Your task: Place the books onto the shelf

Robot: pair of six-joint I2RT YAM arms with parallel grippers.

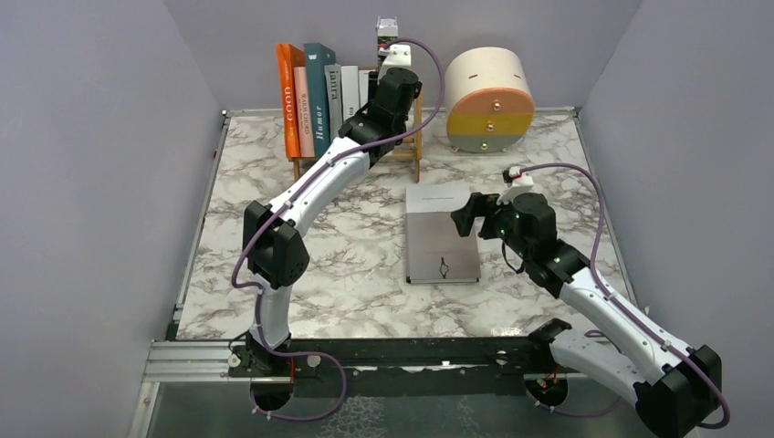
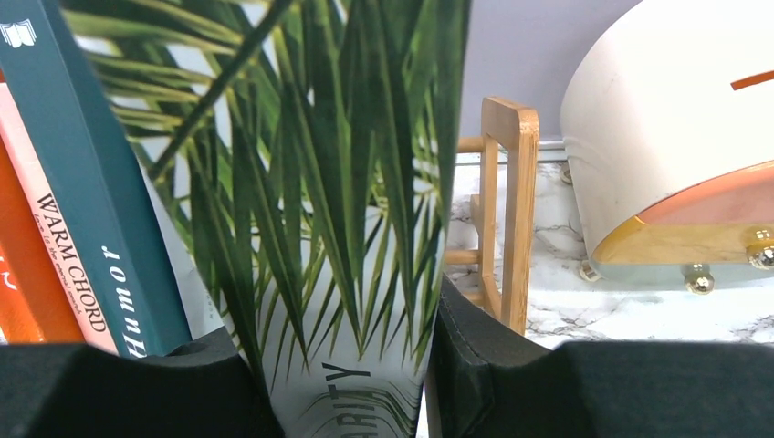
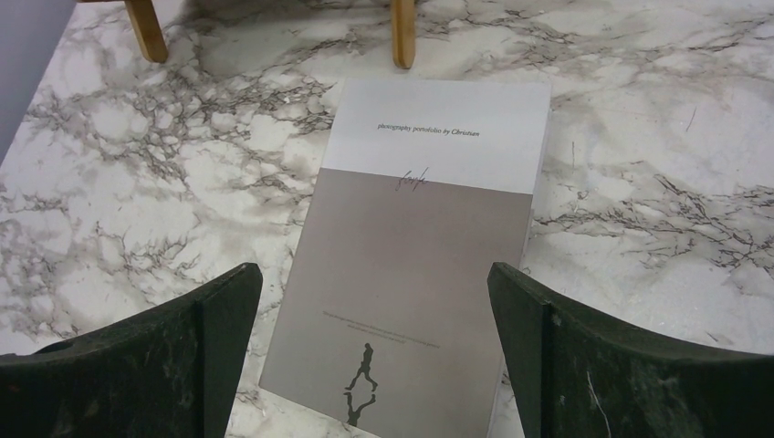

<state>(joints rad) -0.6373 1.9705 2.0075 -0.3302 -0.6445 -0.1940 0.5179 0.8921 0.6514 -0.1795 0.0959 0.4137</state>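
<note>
Several books stand on the light-wood shelf (image 1: 418,139) at the back: orange (image 1: 288,100), pink (image 1: 303,111), dark teal (image 1: 319,87), then grey and white spines. My left gripper (image 2: 351,365) is shut on a palm-leaf book (image 2: 347,210), held upright between the teal book (image 2: 100,201) and the shelf's right end frame (image 2: 511,201). A grey-and-white book (image 1: 443,239) lies flat on the marble table. My right gripper (image 3: 372,278) hovers open over this flat book (image 3: 420,255), its fingers apart on either side.
A round cream, yellow and orange drawer unit (image 1: 488,100) stands right of the shelf, close to the end frame in the left wrist view. Grey walls enclose the table on three sides. The shelf's wooden legs (image 3: 402,35) stand just beyond the flat book.
</note>
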